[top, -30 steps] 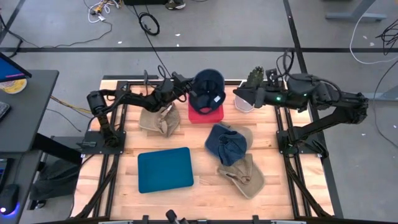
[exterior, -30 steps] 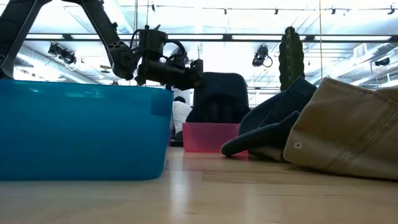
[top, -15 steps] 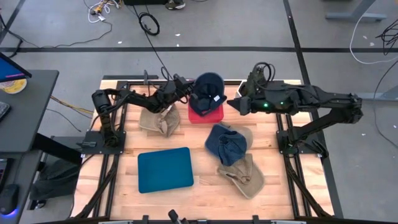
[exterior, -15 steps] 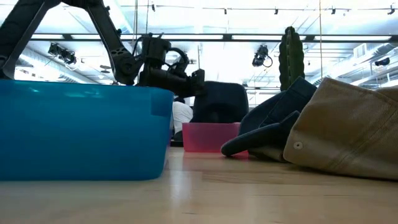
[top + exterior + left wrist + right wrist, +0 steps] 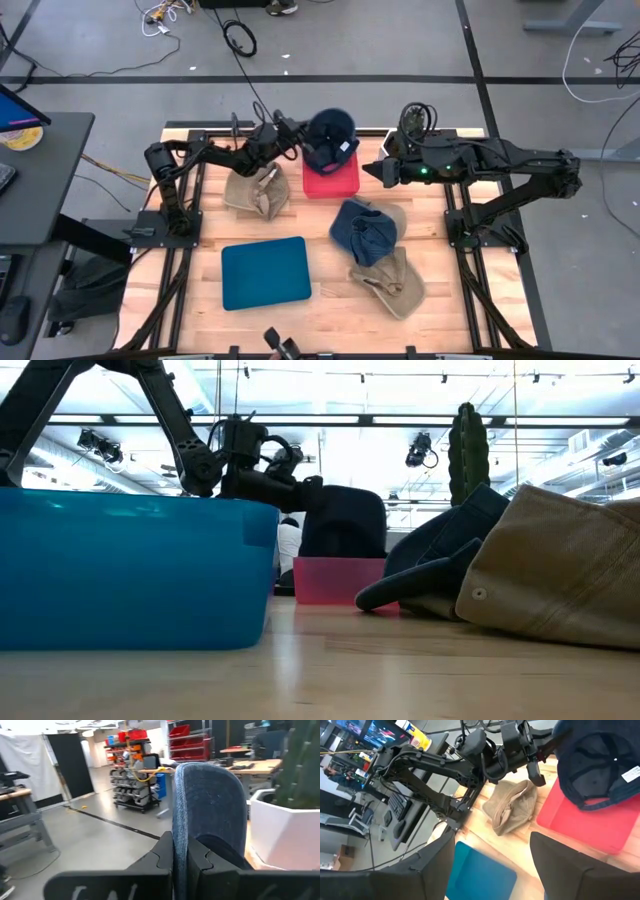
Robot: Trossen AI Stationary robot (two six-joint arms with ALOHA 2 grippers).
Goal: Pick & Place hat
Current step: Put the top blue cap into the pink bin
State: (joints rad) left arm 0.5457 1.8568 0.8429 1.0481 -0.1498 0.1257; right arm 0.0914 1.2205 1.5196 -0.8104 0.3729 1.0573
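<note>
While the left pincer point(image 5: 297, 150) reaches in from the left over the far part of the table point(image 5: 320, 305), its fingers are pressed together on the edge of a dark blue hat point(image 5: 332, 141), pinching it. That hat hangs in the air just above the pink bin point(image 5: 331, 180); in the low view it shows as a dark shape point(image 5: 343, 520) over the bin's rim point(image 5: 340, 580). From the left wrist view, the blue fabric point(image 5: 210, 805) stands upright, caught between the two dark fingers point(image 5: 165, 855).

Coming from the right side, the right pincer point(image 5: 378, 170) hovers just beside the bin, close to the held hat, with its fingers spread apart and nothing between them; the right wrist view looks past those wide fingers point(image 5: 437, 865) at the hat's underside point(image 5: 592, 765) and the bin point(image 5: 590, 825).

Beneath the left arm, a tan hat point(image 5: 258, 193) lies on the table. Nearer the front, a second blue hat point(image 5: 364, 230) lies partly over another tan hat point(image 5: 392, 282). A teal tray point(image 5: 265, 272) sits at the front left. At the far edge stands a cactus point(image 5: 467, 455) in a white pot point(image 5: 285, 835).
</note>
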